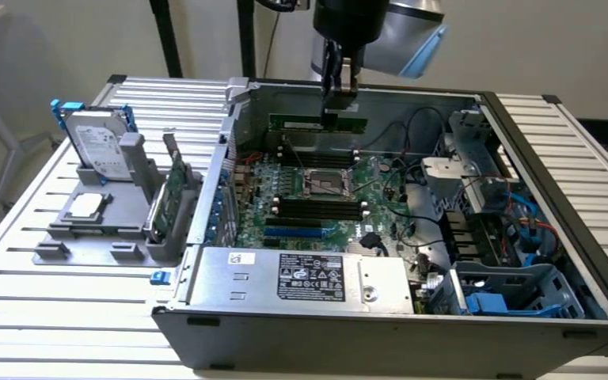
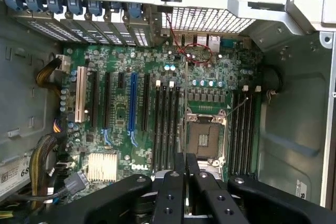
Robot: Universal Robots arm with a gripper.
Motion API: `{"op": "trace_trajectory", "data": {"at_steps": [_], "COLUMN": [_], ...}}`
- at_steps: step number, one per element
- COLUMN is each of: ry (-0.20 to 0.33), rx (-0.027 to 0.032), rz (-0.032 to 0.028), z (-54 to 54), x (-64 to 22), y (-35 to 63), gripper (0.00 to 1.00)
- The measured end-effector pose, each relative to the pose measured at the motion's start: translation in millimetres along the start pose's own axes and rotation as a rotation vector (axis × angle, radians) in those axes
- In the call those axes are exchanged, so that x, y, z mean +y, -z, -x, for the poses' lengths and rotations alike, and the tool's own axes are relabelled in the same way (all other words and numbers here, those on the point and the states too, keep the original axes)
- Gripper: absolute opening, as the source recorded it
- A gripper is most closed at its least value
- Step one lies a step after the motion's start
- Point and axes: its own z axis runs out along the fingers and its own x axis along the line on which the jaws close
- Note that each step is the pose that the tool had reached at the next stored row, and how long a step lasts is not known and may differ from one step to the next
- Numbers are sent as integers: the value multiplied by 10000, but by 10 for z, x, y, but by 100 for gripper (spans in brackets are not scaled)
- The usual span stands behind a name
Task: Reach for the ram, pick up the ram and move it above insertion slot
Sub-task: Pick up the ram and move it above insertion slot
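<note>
Gripper (image 1: 339,99) clenched on the ram (image 1: 318,123), held above motherboard (image 2: 157,103); "DELL" printed on the board near the heatsink (image 2: 102,166).

Hidden or cut off, for your record:
- Arm (image 1: 378,24): cut by the frame edge at 12 o'clock in the exterior view.
- Ram (image 1: 318,123): you see a green strip; the gripper (image 1: 338,103) covers its middle, chips too small to tell.
- Power supply label (image 1: 313,277): print unreadable.
- Hard drive (image 1: 98,142): lower part hidden in its grey holder (image 1: 108,229).
</note>
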Motion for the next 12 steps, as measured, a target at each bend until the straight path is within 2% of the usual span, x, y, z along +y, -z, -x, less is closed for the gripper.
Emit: {"op": "trace_trajectory", "data": {"at_steps": [8, 12], "ry": [-68, -86], "rx": [-3, -5], "rz": [-2, -4], "z": [49, 48], "x": [-60, -123], "y": [-24, -21], "gripper": [13, 13]}}
